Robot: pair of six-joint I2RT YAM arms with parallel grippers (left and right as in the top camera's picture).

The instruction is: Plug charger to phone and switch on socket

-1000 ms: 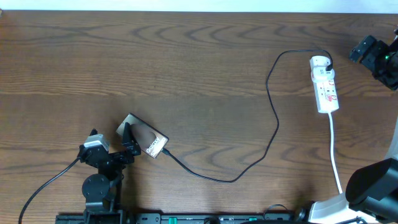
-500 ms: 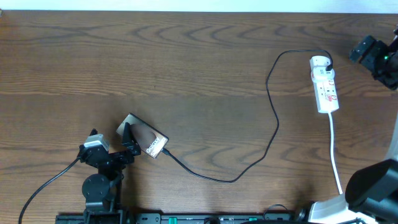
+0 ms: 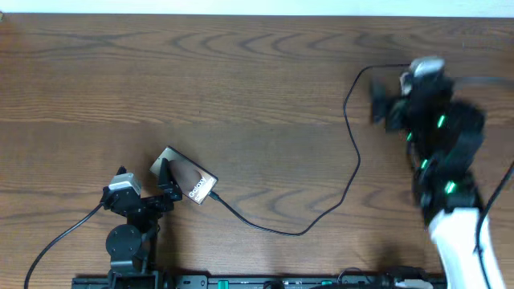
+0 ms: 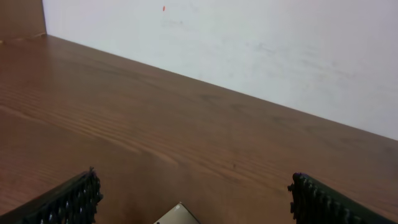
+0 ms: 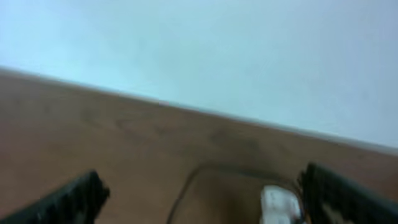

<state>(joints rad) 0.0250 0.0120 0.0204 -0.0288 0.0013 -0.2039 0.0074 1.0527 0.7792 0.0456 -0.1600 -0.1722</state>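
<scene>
Hovering blurred in the overhead view, the right arm [image 3: 442, 136] masks the far right; the charger [image 3: 358, 164] seemingly sits plugged into the phone [image 3: 186, 178]; left wrist: the left gripper [image 4: 193, 180] is spread astride the phone's corner; right wrist: the right gripper [image 5: 202, 173] is spread, the socket [image 5: 280, 204] just ahead; a fast descent may snag the charger or shove the socket.

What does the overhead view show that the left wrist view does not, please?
Only the overhead view shows the whole phone, the charger leading away from it across the table, and the blurred right arm. The left wrist view shows more of the white wall behind the table. Both show the table, a corner of the phone, and the left gripper with its fingers spread apart.
</scene>
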